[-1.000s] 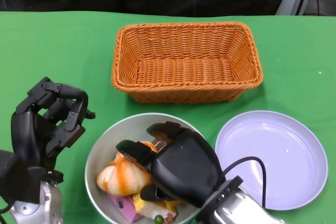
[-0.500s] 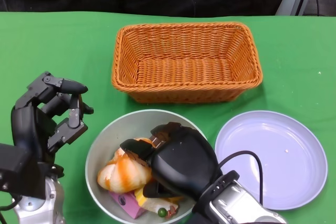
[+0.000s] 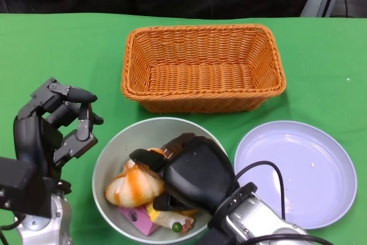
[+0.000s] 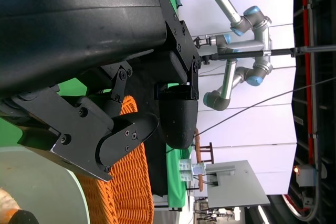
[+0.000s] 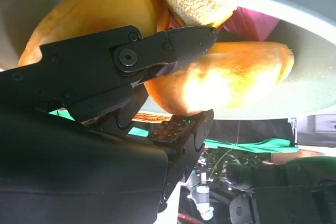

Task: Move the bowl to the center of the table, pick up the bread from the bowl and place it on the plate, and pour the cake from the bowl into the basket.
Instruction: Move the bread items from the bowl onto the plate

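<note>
- Here the bread (image 3: 135, 186), orange and shiny, lies in the grey bowl (image 3: 117, 147) at the near edge of the green desk (image 3: 63, 55).
- The right hand (image 3: 192, 176) is down inside the bowl, and its black fingers (image 5: 157, 51) close around the bread, one above it and one under it.
- A pink block (image 3: 137, 220) and a yellow piece of cake (image 3: 166, 217) sit under the bread in the bowl.
- The pale purple plate (image 3: 298, 170) lies just to the right of the bowl.
- The orange woven basket (image 3: 203, 67) stands behind the bowl, further back on the desk.
- The left hand (image 3: 54, 127) hangs over the desk just left of the bowl. Its fingers are curled nearly closed, and it holds nothing.
</note>
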You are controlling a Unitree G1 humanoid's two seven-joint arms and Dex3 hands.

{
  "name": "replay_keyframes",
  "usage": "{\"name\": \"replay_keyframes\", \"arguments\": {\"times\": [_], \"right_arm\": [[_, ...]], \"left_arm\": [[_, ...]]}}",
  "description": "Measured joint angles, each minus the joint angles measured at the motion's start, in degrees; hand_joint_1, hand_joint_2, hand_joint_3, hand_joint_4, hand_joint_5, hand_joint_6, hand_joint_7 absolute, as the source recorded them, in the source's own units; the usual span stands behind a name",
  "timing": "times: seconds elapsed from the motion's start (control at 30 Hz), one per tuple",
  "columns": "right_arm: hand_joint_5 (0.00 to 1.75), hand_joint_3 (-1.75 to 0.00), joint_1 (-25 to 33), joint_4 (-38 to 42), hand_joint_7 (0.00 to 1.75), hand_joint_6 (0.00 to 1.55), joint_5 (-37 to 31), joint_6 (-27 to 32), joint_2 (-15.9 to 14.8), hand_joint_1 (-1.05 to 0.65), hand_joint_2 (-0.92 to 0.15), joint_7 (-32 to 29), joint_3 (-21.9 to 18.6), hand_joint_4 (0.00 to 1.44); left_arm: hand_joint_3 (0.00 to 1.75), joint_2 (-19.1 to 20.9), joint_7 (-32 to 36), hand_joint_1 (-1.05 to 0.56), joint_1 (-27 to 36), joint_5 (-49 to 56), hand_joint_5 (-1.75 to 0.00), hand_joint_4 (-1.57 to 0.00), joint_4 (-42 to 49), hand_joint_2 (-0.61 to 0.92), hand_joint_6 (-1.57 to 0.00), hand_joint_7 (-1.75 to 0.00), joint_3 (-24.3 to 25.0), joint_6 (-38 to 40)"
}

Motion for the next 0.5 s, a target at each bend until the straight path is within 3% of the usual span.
{"name": "replay_keyframes", "arguments": {"times": [0.1, 0.17, 0.2, 0.4, 0.5], "right_arm": [[0.23, -0.01, -0.4, 1.7, 0.08, 0.85, 0.9, -1.0, -0.1, -0.49, -0.88, -2.6, 0.4, 0.95], [0.63, 0.0, -0.8, 3.7, 0.12, 0.98, 1.7, -3.3, -0.3, -0.45, -0.87, -6.3, 0.5, 0.88], [0.74, -0.01, -1.1, 4.8, 0.14, 1.01, 2.3, -4.6, -0.4, -0.44, -0.87, -8.3, 0.5, 0.87], [1.04, 0.0, -3.1, 10.5, 0.12, 1.11, 5.1, -11.2, -0.5, -0.36, -0.89, -16.5, 0.7, 0.87], [1.11, 0.0, -3.5, 12.2, 0.1, 1.12, 6.9, -13.7, -0.6, -0.33, -0.89, -18.6, 0.4, 0.85]], "left_arm": [[1.02, 0.0, 0.4, -0.08, 0.0, 0.1, -1.49, -0.83, 0.0, 0.54, -0.83, -1.26, 0.0, -0.2], [1.03, 0.0, 0.8, -0.08, 0.0, 0.3, -1.49, -0.83, 0.0, 0.54, -0.83, -1.26, -0.1, -0.2], [1.03, 0.0, 0.9, -0.08, 0.0, 0.4, -1.49, -0.82, 0.1, 0.54, -0.83, -1.26, -0.1, -0.3], [0.99, 0.0, 1.3, -0.09, 0.0, 1.2, -1.49, -0.82, 1.3, 0.56, -0.82, -1.27, -0.1, -1.2], [1.0, 0.0, 1.3, -0.09, 0.0, 1.2, -1.5, -0.83, 1.8, 0.55, -0.82, -1.27, -0.1, -1.2]]}}
